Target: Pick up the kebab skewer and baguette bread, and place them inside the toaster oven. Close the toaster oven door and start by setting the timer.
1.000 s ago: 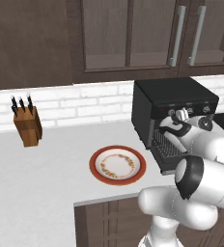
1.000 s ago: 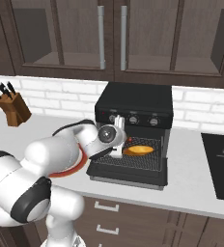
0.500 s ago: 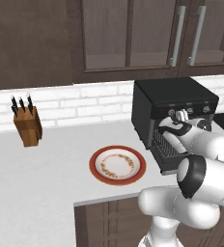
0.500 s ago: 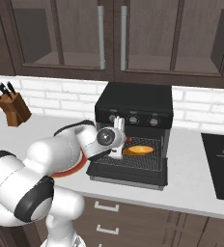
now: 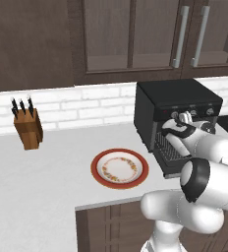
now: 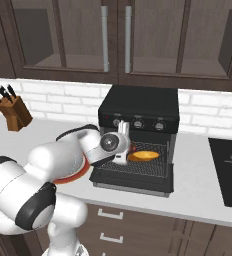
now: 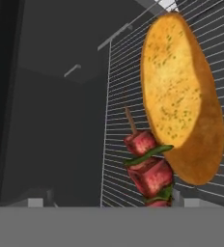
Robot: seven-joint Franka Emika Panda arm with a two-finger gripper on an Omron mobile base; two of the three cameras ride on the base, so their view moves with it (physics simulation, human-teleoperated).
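Now, from the left base view, the arm reaches into the toaster oven (image 5: pixel 177 113) on the bench (image 5: pixel 52 182); an emptied plate (image 5: pixel 119 169) lies beside it, a knife block (image 5: pixel 27 127) further off. From the right, the pincer (image 6: pixel 123 145) sits at the oven mouth above the lowered toaster oven door (image 6: pixel 133 180), the baguette bread (image 6: pixel 145 156) just beside it on the rack. Through the hand view, the kebab skewer (image 7: pixel 147 166) lies on the wire rack touching the baguette (nothing gripped, fingers spread apart).

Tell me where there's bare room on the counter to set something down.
Free: the white counter between the knife block and the plate. Crowded: the toaster oven, where baguette bread and kebab skewer share the rack.
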